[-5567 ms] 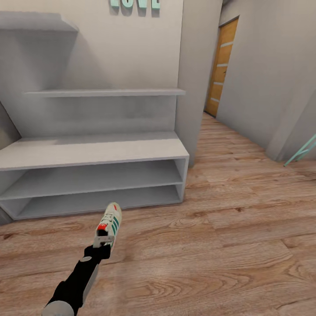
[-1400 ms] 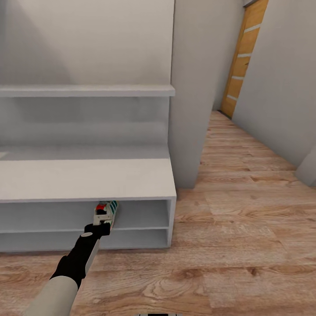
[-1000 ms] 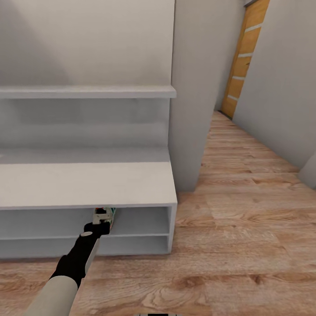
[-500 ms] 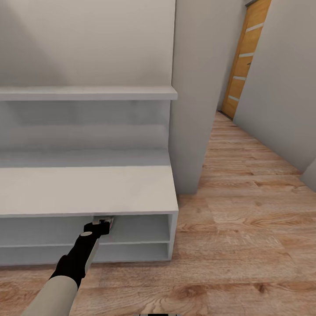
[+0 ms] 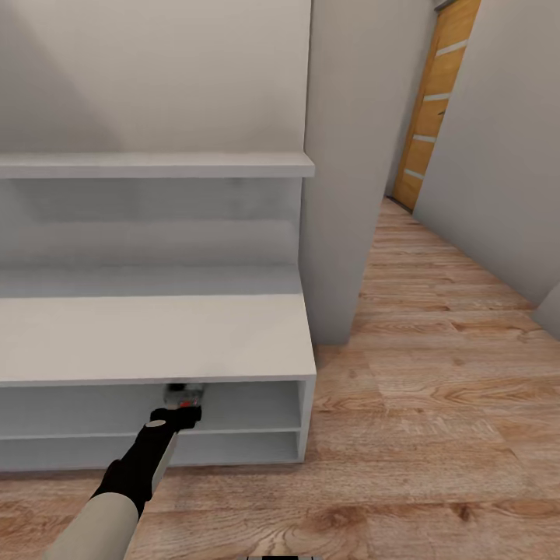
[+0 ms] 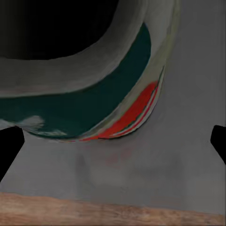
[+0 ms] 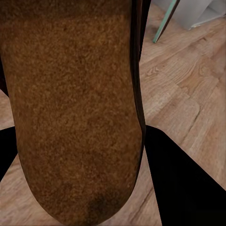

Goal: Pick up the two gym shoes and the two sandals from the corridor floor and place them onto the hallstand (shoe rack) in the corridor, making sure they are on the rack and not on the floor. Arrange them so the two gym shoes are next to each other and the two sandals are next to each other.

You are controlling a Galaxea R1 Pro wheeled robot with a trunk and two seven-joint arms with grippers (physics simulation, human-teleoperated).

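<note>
Cream-white shoe: we see the gym shoe (image 6: 89, 89) filling the left wrist view, its dark opening, green collar and red-orange heel tab close to the lens, over a pale grey shelf board. From the head view just a sliver of its heel end (image 5: 185, 394) peeks from under the bench top, inside the upper open shelf of the hallstand (image 5: 155, 334).

Left gripper: our left gripper (image 5: 185, 400) sits at the shelf mouth against the shoe's heel. Its dark fingertips (image 6: 10, 150) show far apart at the wrist picture's edges with the shoe between them; whether they pinch it or have let go, we cannot tell.

Right gripper: the right wrist view looks along a brown, grainy sandal (image 7: 75, 108) sole lying between the black fingers (image 7: 183, 188), so we judge that gripper to be pinching the sandal, above the corridor floor (image 7: 188, 80).

Surroundings: wood planks run past a grey wall pillar (image 5: 350, 155) toward an orange door (image 5: 432, 101).

Risk, shoe: if the heel overhangs the shelf edge at release, it may tip back onto the floor.

Risk, arm: lifting while withdrawing could knock the wrist on the bench top and drag the shoe out.

Risk, pairing: set too close to the end wall, this shoe leaves no room for its mate.
</note>
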